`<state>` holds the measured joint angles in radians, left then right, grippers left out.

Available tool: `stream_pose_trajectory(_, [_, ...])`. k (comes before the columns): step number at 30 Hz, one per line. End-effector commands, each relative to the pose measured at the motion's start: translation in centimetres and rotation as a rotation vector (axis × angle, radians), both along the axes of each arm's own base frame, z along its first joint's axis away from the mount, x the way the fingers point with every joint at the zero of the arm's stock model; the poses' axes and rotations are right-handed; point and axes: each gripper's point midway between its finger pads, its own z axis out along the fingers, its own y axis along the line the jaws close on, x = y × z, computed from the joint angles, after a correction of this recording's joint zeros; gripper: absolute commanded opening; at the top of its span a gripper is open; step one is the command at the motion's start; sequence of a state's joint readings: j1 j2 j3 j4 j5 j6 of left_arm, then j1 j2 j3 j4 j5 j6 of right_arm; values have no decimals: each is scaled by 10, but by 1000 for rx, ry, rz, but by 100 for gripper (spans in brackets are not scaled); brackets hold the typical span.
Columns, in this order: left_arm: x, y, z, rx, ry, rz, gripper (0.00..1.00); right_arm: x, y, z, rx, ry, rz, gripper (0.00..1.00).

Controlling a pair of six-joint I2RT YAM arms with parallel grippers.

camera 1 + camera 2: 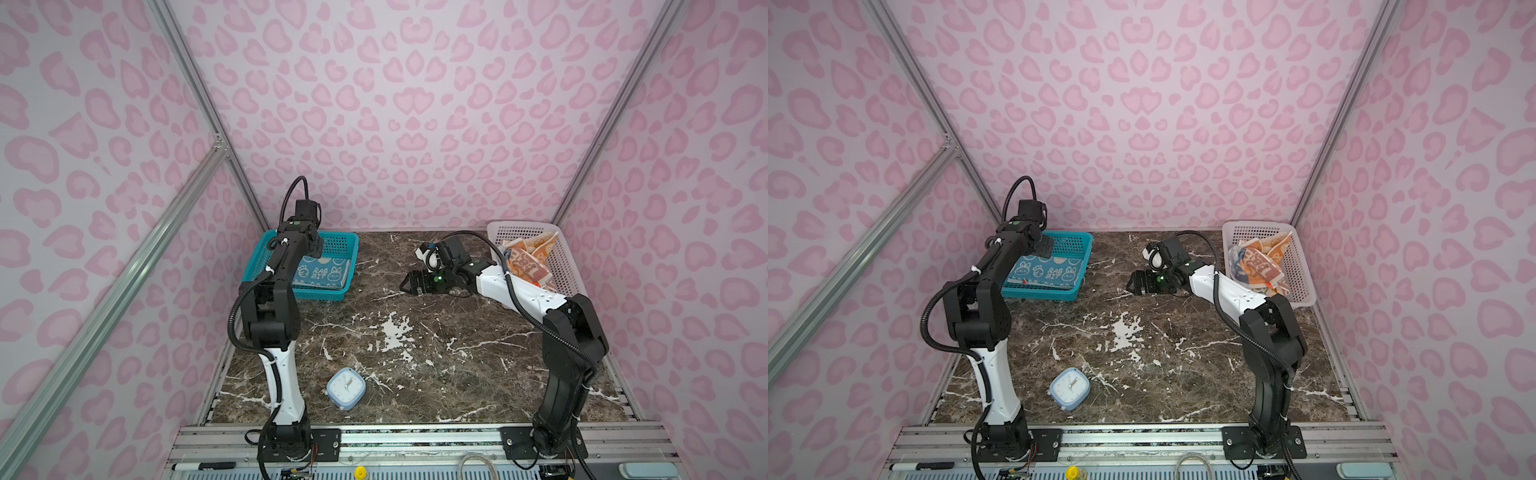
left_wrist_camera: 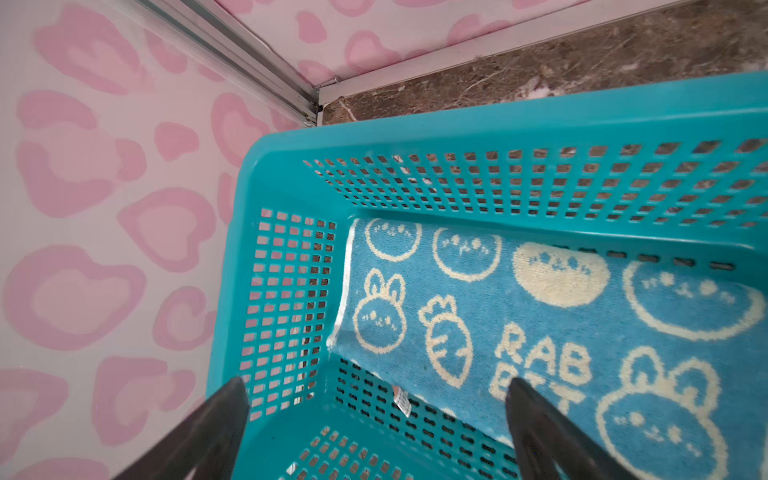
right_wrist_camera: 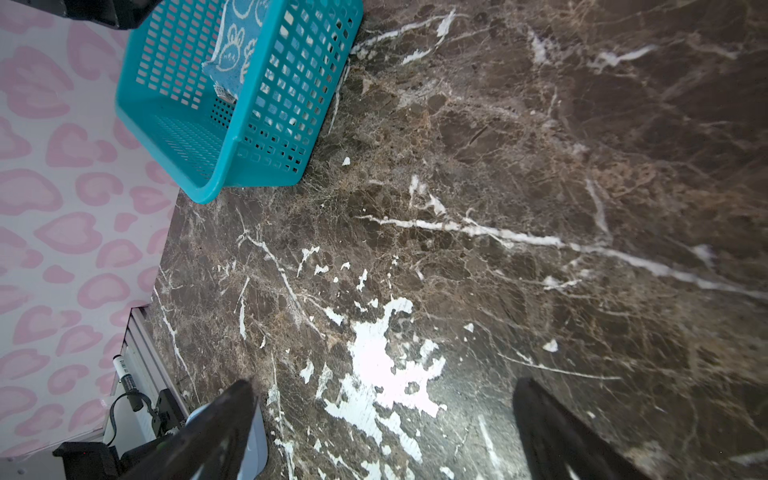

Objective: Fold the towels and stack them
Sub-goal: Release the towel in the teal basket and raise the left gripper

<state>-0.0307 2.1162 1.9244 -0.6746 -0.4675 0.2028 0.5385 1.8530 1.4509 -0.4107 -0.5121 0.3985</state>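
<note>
Worktop [image 1: 415,353]: dark brown marble look, white veins, white chipped patches mid-surface. Walls [image 1: 415,124]: pink heart-spot print, with aluminium frame posts [image 1: 199,95]. Blue towel [image 1: 322,274] lies folded flat in teal basket [image 1: 340,243], far left corner. Orange-and-cream towel [image 1: 530,251] lies crumpled in white basket [image 1: 519,232], far right corner. Left gripper [image 2: 376,384] is spread wide over the teal basket, empty. Right gripper [image 3: 384,382] is spread wide above bare worktop, empty. Blue clock [image 1: 346,388] sits near the front edge.

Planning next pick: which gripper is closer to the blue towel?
Left. The left gripper hangs open over the blue towel in the teal basket; the right gripper is over the table, well clear.
</note>
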Motion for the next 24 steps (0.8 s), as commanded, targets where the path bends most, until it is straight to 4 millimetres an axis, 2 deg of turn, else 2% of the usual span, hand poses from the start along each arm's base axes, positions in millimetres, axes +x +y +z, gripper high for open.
stream_pose_trajectory(1, [3, -17, 6, -18, -23, -27, 98, 6, -8, 6, -13, -35, -15, 99])
stream_pose_trajectory(8, [6, -61, 11, -28, -36, -107, 98, 14, -36, 15, -21, -52, -67, 99])
stream_pose_trajectory(15, [6, -116, 33, -34, -82, -206, 98, 19, -76, 18, -37, -62, -147, 99])
stream_pose_trajectory(20, [2, -163, 54, -28, -122, -292, 98, 22, -115, 23, -69, -80, -228, 99])
stream_pose_trajectory(24, [-1, -206, 67, -20, -149, -371, 98, 28, -159, 26, -108, -93, -351, 99])
